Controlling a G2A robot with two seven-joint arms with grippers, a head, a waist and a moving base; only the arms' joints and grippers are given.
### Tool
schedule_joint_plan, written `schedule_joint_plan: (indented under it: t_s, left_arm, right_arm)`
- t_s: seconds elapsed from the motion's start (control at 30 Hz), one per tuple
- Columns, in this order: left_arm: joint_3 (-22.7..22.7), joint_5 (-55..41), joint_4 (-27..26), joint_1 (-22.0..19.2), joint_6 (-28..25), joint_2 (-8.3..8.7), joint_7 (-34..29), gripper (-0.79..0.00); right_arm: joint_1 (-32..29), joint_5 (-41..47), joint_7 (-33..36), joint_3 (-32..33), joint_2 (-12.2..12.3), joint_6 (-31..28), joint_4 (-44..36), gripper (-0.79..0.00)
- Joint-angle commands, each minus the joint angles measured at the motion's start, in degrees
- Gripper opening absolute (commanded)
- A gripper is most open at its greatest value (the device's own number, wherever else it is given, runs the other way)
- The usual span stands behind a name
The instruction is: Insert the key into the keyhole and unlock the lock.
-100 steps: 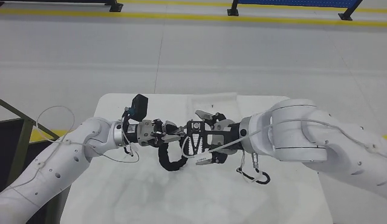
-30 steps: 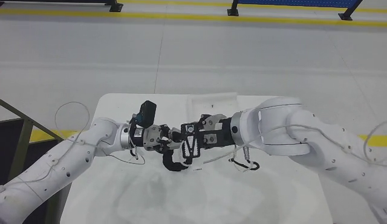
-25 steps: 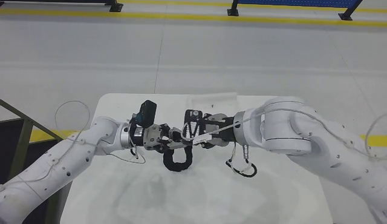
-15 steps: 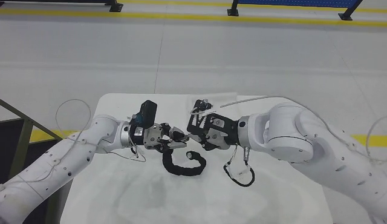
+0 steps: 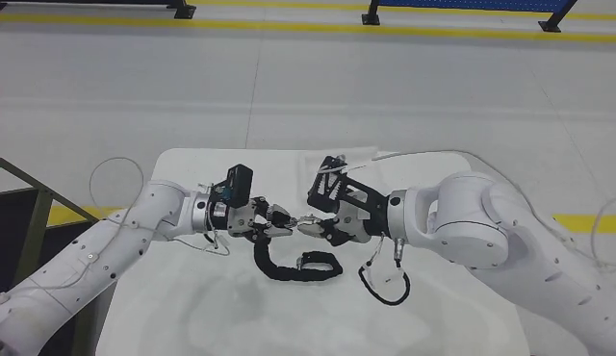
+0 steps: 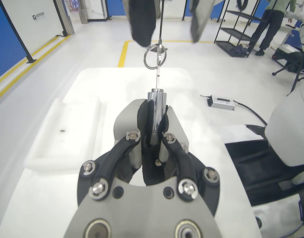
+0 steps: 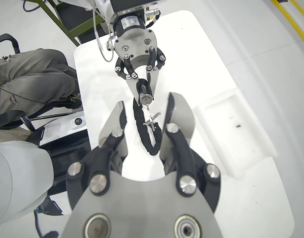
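Now that our right fingers (image 7: pixel 117 121) have opened, the small silver key (image 6: pixel 157 76) sits in the black cable lock (image 6: pixel 155 105), mid-frame, gripped by our left fingers (image 6: pixel 127 117). Its cable end (image 5: pixel 322 263) has sprung free: unlocked, we judge.

Item: my right gripper (image 7: pixel 146 102), fingers (image 7: pixel 120 118) spread wide and gripping nothing; just beyond their tips, the lock cylinder (image 7: pixel 145 98) clamped in my left gripper (image 7: pixel 145 95); the key (image 7: pixel 150 117), ring attached, projecting from its face into my gap; the black cable (image 7: pixel 141 128) looping beneath.
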Motion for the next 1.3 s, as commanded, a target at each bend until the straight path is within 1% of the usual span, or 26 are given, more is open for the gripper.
schedule_joint_plan:
  t_s: [0.0, 0.1, 0.27, 0.4, 0.53, 0.57, 0.6, 0.63, 0.67, 0.7, 0.87, 0.97, 1.03, 1.17, 1.27]
  left_arm:
    - [-0.65, 0.43, 1.47, 0.28, 0.13, -0.05, -1.8, -0.785]
    - [-1.21, 1.21, 2.77, 1.19, 0.7, -0.28, -4.32, -0.785]
    - [-1.79, 2.13, 5.64, 3.0, 1.89, -1.07, -7.03, -0.785]
    - [-1.75, 4.52, 7.58, 3.8, 3.08, -2.17, -9.29, -0.785]
    - [-1.47, 7.1, 9.26, 4.52, 2.62, -3.48, -9.28, -0.785]
    - [-1.39, 7.73, 9.92, 4.64, 2.5, -3.82, -9.33, -0.705]
    - [-1.28, 8.56, 10.58, 4.67, 2.42, -4.17, -9.64, -0.542]
    - [-1.22, 9.01, 11.14, 4.76, 2.18, -4.52, -9.61, -0.416]
    - [-1.18, 9.23, 11.8, 4.82, 1.65, -4.87, -9.5, -0.08]
    - [-1.14, 9.42, 12.59, 4.79, 0.96, -5.22, -9.62, 0.0]
    - [-1.56, 10.16, 14.63, 3.87, -0.01, -6.92, -8.36, 0.0]
    - [-1.53, 10.77, 13.76, 1.76, -0.01, -7.55, -7.14, 0.0]
    - [-1.38, 10.91, 12.41, -0.46, -0.01, -7.61, -6.25, 0.0]
    - [-0.8, 10.39, 11.64, -6.93, -0.01, -7.1, -5.76, 0.0]
    - [1.14, 7.29, 11.71, -11.88, -0.01, -6.88, -4.56, 0.0]
  right_arm:
    - [-0.57, 0.17, -0.01, 0.79, 0.11, -0.52, 0.13, 0.0]
    - [-1.52, 0.21, -0.08, 1.94, 0.28, -1.86, 0.63, 0.0]
    - [-2.74, -0.46, -0.65, 2.82, 0.36, -6.48, 2.99, 0.0]
    - [-3.27, -0.89, -1.47, 3.06, 0.22, -9.24, 4.5, 0.0]
    - [-3.59, -1.06, -2.33, 3.32, 0.03, -11.04, 6.35, 0.0]
    - [-3.63, -0.96, -2.71, 3.47, -0.02, -11.47, 6.81, 0.0]
    - [-3.67, -0.94, -3.04, 3.64, -0.07, -11.91, 7.26, 0.0]
    - [-3.67, -0.98, -3.21, 3.8, -0.1, -12.35, 7.61, 0.0]
    - [-3.65, -0.96, -3.43, 3.95, -0.15, -12.91, 7.96, 0.0]
    - [-3.54, -0.99, -3.75, 4.16, -0.19, -13.52, 8.44, 0.0]
    - [-2.08, -2.69, -5.67, 4.47, -0.63, -19.17, 11.4, 0.0]
    - [-0.43, -3.51, -7.6, 3.84, -1.21, -23.6, 14.73, 0.0]
    - [0.88, -3.34, -9.14, 3.45, -1.68, -25.91, 17.85, 0.0]
    - [4.1, -2.35, -13.6, 3.53, -2.63, -31.25, 24.01, 0.0]
    - [6.77, -2.33, -15.45, 3.33, -3.3, -35.02, 28.13, 0.0]
